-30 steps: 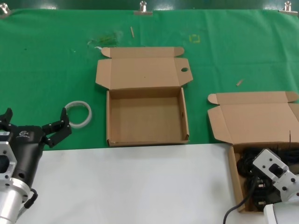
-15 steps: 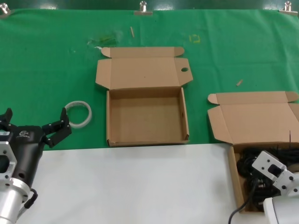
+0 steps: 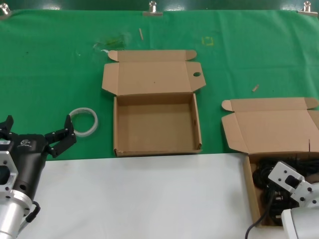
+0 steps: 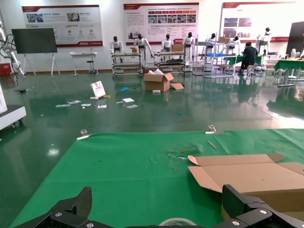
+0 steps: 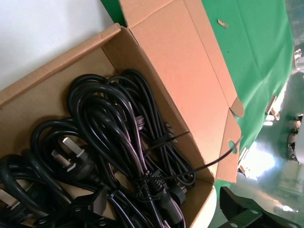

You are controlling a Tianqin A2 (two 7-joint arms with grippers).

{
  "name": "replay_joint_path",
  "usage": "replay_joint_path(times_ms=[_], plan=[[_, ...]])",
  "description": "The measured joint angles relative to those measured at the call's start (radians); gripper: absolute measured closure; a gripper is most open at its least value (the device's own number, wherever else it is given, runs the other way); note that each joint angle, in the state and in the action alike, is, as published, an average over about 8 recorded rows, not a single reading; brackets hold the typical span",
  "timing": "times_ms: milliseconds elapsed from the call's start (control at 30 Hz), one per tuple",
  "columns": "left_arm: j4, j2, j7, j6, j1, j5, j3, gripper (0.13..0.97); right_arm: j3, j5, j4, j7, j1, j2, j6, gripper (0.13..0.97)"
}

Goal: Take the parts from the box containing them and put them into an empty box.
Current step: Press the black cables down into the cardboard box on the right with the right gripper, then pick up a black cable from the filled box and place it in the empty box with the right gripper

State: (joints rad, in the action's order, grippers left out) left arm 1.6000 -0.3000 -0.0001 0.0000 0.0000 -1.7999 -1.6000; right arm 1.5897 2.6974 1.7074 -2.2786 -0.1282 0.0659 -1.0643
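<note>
empty box (image 3: pixel 157 124) centre; white ring (image 3: pixel 83 122) to its left; box (image 3: pixel 251 191) holding cords (image 5: pixel 118 142) at right front.

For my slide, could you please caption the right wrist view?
Bundled thin black power cords fill the open brown cardboard box.

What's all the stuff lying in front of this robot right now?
Empty box: one, brown cardboard, lid open with a hole, middle of the green cloth.
Box of cords: one, brown cardboard, lid open, robot's right.
Power cords: several, black, bundled inside that box.
White ring: one, left of the empty box.
Green cloth: one, covering the far table.
Left gripper: black, open, near the ring.
Right gripper: over the cords, fingers black.
</note>
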Motion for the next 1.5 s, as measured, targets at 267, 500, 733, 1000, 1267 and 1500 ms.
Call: replay_joint_path(times_ms=[267,500,733,1000,1267,1500], plan=[[0.000,0.000,0.000,0.000,0.000,0.000,0.000,0.132,-0.001,0.014,-0.008,-0.007,0.004,0.000,0.010,0.331],[0.000,0.000,0.000,0.000,0.000,0.000,0.000,0.132,0.000,0.026,-0.012,-0.007,0.007,0.000,0.019,0.469],[0.000,0.000,0.000,0.000,0.000,0.000,0.000,0.132,0.004,0.034,-0.012,-0.001,0.012,0.000,0.022,0.624],[0.000,0.000,0.000,0.000,0.000,0.000,0.000,0.132,0.006,0.037,0.000,0.004,0.021,-0.001,0.017,0.784],[0.000,0.000,0.000,0.000,0.000,0.000,0.000,0.132,0.008,0.033,0.021,0.006,0.030,-0.001,0.007,0.875],[0.000,0.000,0.000,0.000,0.000,0.000,0.000,0.132,0.008,0.020,0.068,0.003,0.041,-0.001,-0.012,0.876]])
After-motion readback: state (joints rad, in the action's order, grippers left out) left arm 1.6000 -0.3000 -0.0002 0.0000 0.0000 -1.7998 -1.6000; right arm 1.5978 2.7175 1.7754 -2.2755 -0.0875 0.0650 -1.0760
